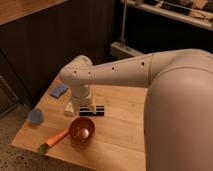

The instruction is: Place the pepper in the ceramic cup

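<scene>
Camera view, starting at the left edge of the wooden table (pixel 122 125): the light-blue ceramic cup (pixel 35 116) stands alone near the table's left corner, upright as far as can be told, with nothing visible in it. Lower and a little to the right, the orange pepper (pixel 56 139) lies flat on the wood, its green stem end pointing to the lower left and its other end touching or just beside the rim of the red-orange bowl (pixel 82 130). Above these, toward the upper left, a flat blue pad (pixel 59 90) rests near the table's far edge.

Just above the bowl the gripper (pixel 90 111) hangs low over the table at the end of the white arm (pixel 125 75), which sweeps in from the right. The gripper is partly open; it carries no pepper.

My judgement is that the reach is in hand and the pick is not yet made. The next move calls for shifting down-left over the pepper, aligning across its slim body, and gripping clear of the bowl rim.
</scene>
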Controlling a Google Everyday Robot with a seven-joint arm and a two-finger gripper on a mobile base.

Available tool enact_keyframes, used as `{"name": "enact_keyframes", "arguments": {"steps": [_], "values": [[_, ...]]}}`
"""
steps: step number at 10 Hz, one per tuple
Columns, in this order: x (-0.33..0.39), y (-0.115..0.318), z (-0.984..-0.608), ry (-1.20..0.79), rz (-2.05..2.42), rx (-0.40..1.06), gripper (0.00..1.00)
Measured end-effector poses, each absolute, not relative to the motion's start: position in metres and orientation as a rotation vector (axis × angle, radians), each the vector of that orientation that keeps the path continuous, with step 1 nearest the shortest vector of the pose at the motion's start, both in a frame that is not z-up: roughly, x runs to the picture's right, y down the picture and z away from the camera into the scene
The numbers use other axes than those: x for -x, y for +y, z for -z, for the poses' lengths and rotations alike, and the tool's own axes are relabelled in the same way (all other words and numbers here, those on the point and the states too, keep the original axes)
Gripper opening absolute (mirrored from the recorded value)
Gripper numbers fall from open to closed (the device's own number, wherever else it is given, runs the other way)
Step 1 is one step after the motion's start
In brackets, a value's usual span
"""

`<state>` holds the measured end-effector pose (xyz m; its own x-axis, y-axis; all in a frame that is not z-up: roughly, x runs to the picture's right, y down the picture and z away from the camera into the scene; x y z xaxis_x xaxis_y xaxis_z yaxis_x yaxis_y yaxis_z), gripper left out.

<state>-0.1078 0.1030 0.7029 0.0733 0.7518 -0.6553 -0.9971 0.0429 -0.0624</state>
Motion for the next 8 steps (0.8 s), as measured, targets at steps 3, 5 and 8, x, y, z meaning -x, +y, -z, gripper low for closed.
{"name": "enact_keyframes", "arguments": {"steps": [3,5,8], "values": [[0.1078,0.1029,-0.7029,0.522,-1.434,0.591,0.65],[0.1079,0.1022,-0.7023,0.52,-1.434,0.589,0.65],[0.1096,0.1028,-0.6995,0.51,-1.352,0.575,0.65]]}}
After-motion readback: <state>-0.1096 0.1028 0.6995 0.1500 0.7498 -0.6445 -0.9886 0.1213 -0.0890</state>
